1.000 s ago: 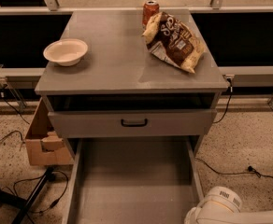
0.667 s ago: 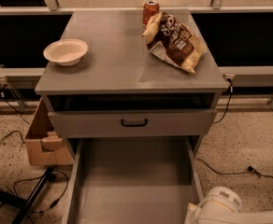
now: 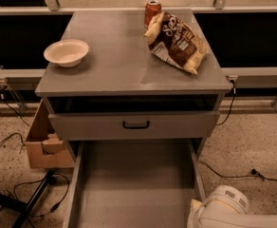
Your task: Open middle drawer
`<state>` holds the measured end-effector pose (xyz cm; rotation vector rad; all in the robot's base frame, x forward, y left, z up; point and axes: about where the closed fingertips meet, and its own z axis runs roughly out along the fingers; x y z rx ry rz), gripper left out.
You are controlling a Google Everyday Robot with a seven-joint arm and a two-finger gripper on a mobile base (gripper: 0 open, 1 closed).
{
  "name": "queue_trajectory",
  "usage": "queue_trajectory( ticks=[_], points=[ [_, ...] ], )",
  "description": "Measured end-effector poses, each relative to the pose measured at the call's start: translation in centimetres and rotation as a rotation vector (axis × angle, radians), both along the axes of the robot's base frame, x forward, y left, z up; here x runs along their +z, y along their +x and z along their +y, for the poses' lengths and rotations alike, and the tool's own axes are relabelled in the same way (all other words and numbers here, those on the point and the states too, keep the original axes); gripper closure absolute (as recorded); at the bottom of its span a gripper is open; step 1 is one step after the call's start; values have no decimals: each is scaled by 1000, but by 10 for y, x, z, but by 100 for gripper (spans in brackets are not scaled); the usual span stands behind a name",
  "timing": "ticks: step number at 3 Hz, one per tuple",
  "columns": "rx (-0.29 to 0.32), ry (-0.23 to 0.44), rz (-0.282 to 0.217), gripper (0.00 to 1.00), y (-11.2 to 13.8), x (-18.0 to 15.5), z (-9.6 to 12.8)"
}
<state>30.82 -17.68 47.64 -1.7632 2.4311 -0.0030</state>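
Note:
The grey cabinet (image 3: 129, 75) has a drawer pulled far out towards me at the bottom of the view. This is the middle drawer (image 3: 133, 184); its plain grey interior is open to view and its front and handle lie below the frame edge. Above it the uppermost drawer (image 3: 176, 125), with a small black loop handle (image 3: 135, 124), stands a little out, with a dark gap over it. The lowest drawer is hidden. Only a white rounded part of my arm (image 3: 224, 208) shows at the bottom right, beside the open drawer's right side. My gripper is out of view.
On the cabinet top are a white bowl (image 3: 66, 52) at the left, a brown chip bag (image 3: 176, 42) and a red soda can (image 3: 152, 11) at the back right. A cardboard box (image 3: 43, 146) and cables (image 3: 233, 175) lie on the floor beside the cabinet.

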Motion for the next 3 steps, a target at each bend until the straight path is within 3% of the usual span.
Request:
queue_trajectory(
  ticks=[1, 2, 3],
  points=[
    [-72, -56, -93, 0, 27, 87, -30],
    [-147, -87, -136, 0, 35, 180, -55],
    [-110, -112, -140, 0, 51, 249, -80]
  ],
)
